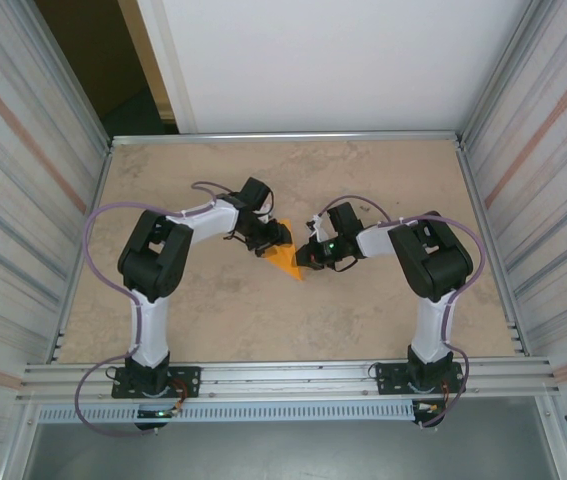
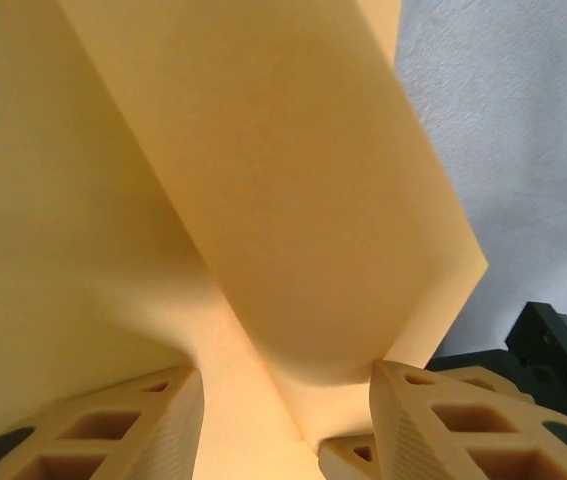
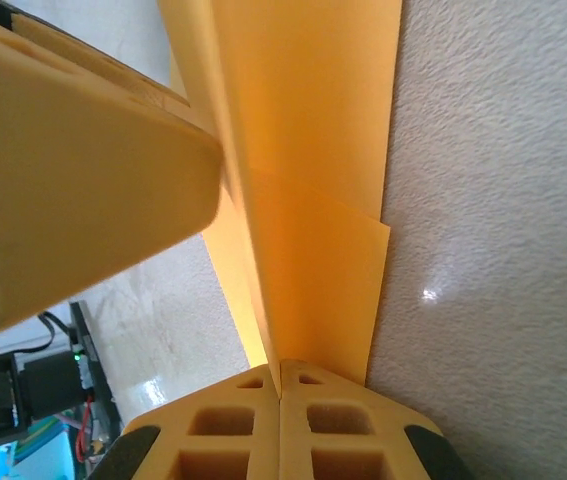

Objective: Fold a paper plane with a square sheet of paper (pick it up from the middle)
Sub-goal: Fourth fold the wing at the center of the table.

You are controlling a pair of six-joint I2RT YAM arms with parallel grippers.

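Overhead I get even, soft light and sharp focus. The arms cast only faint shadows on the table (image 1: 363, 320), and the doorway (image 1: 93, 60) behind is dark. My right wrist camera catches a small glare spot on the table. On the left wrist camera the orange paper (image 2: 293, 200) is softly shaded along its fold.

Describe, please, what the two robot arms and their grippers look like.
Both the left arm and right arm have bulky black joint housings, white links and looping lilac cables. The left gripper and right gripper carry tan plastic fingers with rectangular hollows.
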